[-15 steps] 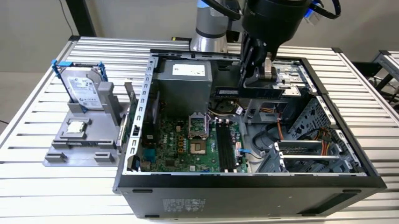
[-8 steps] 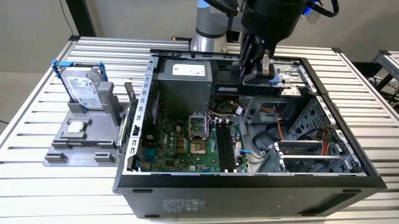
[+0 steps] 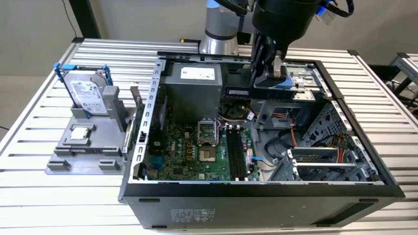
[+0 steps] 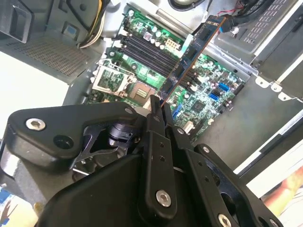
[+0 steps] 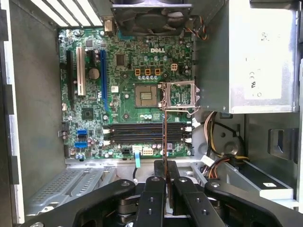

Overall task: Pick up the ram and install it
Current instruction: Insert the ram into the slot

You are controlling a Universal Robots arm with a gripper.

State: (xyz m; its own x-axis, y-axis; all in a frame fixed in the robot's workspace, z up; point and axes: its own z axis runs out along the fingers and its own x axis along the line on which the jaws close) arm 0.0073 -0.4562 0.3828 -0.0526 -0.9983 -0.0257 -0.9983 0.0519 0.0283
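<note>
Transport phase of the installation, with pick-up complete. My gripper (image 3: 269, 81) hung at about twelve o'clock over the open computer case (image 3: 140, 147) in the exterior view, with the ram (image 3: 238, 91) carried in the air and clear of the motherboard (image 3: 189, 152).

My jaws were drawn together and clamped on the ram. The gap between them was no wider than the board's thickness. In the second wrist view the ram (image 4: 191, 52) projected well beyond my gripper (image 4: 158, 106), but I judged that I held it near its middle. In the first wrist view the ram (image 5: 164, 137) appeared edge-on as a thin line rising from my gripper (image 5: 164, 166).

The memory slots (image 3: 236, 154) lay between six and seven o'clock of my gripper in the exterior view. All of them looked empty in the first wrist view (image 5: 147, 133). There the ram's edge crossed them at roughly a right angle, beside the open processor socket (image 5: 146, 96).

By my judgement, seating was not yet begun. It would call for about a quarter turn to bring the stick parallel to one slot, then a square descent so its contact edge met the slot evenly. A hard drive (image 3: 88, 95) stood on a stand at nine o'clock, outside the case and untouched.
</note>
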